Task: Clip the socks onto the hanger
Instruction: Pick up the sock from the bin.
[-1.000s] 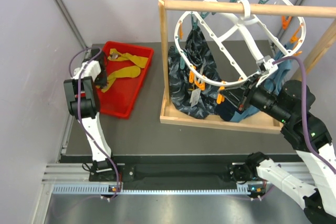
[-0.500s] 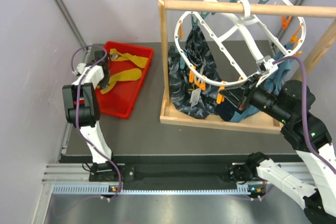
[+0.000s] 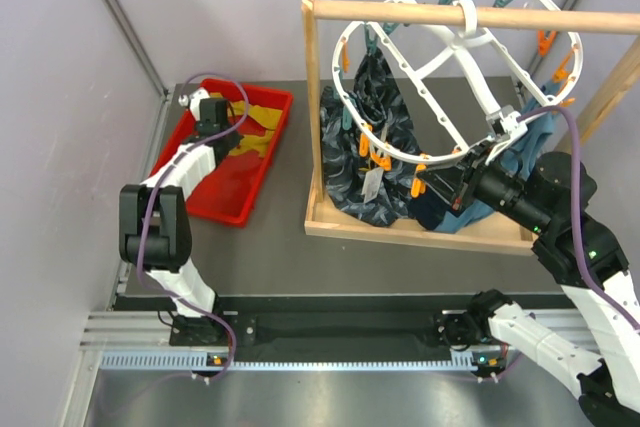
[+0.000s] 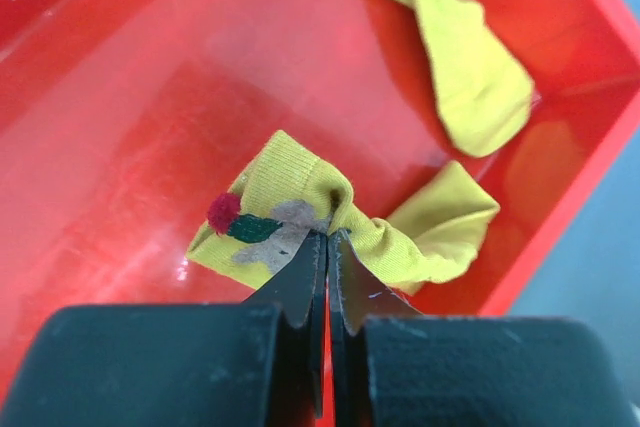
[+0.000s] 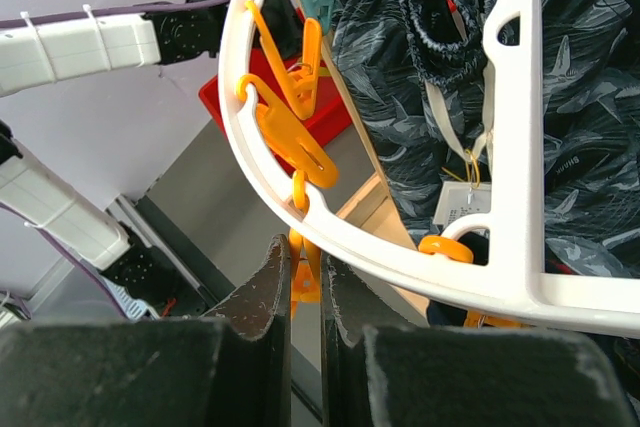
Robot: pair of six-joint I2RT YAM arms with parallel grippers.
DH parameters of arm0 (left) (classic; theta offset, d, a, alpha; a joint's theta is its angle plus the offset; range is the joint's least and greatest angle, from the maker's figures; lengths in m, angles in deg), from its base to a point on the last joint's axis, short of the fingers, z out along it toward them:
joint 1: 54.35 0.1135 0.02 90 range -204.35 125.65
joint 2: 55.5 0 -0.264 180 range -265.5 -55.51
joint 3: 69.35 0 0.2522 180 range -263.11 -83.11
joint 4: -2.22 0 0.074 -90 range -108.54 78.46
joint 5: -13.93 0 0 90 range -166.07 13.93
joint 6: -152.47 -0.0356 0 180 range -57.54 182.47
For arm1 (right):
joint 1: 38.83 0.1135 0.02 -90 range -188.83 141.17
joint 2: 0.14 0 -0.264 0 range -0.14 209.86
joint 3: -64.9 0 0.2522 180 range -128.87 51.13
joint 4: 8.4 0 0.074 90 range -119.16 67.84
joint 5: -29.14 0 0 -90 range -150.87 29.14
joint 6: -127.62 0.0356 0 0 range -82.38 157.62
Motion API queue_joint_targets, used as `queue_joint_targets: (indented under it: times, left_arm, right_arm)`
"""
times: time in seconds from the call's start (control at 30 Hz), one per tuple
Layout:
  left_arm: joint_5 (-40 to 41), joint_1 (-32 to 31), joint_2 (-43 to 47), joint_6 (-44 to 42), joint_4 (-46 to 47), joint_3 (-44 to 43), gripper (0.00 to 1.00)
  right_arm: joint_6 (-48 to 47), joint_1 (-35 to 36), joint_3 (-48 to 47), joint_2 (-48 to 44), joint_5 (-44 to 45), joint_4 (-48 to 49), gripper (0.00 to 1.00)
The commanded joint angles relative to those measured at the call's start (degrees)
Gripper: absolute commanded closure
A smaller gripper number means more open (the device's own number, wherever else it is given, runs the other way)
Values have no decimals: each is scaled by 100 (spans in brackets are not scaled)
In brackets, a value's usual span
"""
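Observation:
Two mustard-yellow socks lie in the red tray (image 3: pixel 228 199). My left gripper (image 4: pixel 327 238) is down in the tray, shut on a bunched fold of one yellow sock (image 4: pixel 282 190) that carries a small red and green mark. The other yellow sock (image 4: pixel 462 67) lies loose farther back. In the top view the left gripper (image 3: pixel 226 131) is over the socks (image 3: pixel 258 119). The white oval hanger (image 3: pixel 481 87) hangs tilted from the wooden rod. My right gripper (image 5: pixel 305 245) is under the hanger's near rim (image 5: pixel 522 147), shut on an orange clip peg (image 5: pixel 307 282); from above the right gripper (image 3: pixel 428 185) is at that rim.
A wooden rod-and-post rack (image 3: pixel 450 15) stands on a wooden base at the right. A large dark patterned cloth (image 3: pixel 365 162) and a teal-blue cloth (image 3: pixel 478 219) hang from the hanger's pegs. Grey walls close off the left and back.
My left arm has reached farther back into the tray, and its gripper has shut on the yellow sock. The right arm and hanger have not moved.

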Motion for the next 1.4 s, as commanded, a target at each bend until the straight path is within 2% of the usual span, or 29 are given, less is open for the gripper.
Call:
queue_joint_targets:
  times: [0.0,0.2,0.23,0.33,0.4,0.47,0.57,0.77,0.93,1.13,1.37]
  left_arm:
    - [-148,124,-20,-565,8,-249,100]
    - [853,168,-494,269,-1234,-1040,100]
    - [942,203,-547,531,-1479,-1103,87]
    - [1241,282,-451,1059,-1718,-1130,58]
    - [1276,317,-337,1175,-1701,-1025,41]
    - [1259,361,-170,1412,-1788,-954,31]
    - [1189,625,76,1816,-1929,-639,33]
    - [415,1047,217,2440,-1701,-145,40]
    - [556,1117,-257,3309,-2360,-522,43]
    - [-120,1117,-653,3890,-1966,-479,43]
    - [-68,1109,-1057,4137,-1798,-611,42]
  right_arm:
    - [-25,28,-16,38,116,455,100]
    - [-8,19,-16,21,116,455,100]
    - [-8,19,-16,12,107,455,100]
    - [-8,28,-16,-5,116,428,100]
    - [-34,19,-34,-5,133,402,100]
    - [-60,19,-69,3,142,376,100]
    - [-96,19,-104,12,160,376,100]
    - [-78,19,-42,12,81,420,100]
    - [-78,19,-34,-32,125,428,100]
    - [-52,19,-51,-32,116,411,100]
    - [-69,19,-104,-14,116,367,100]
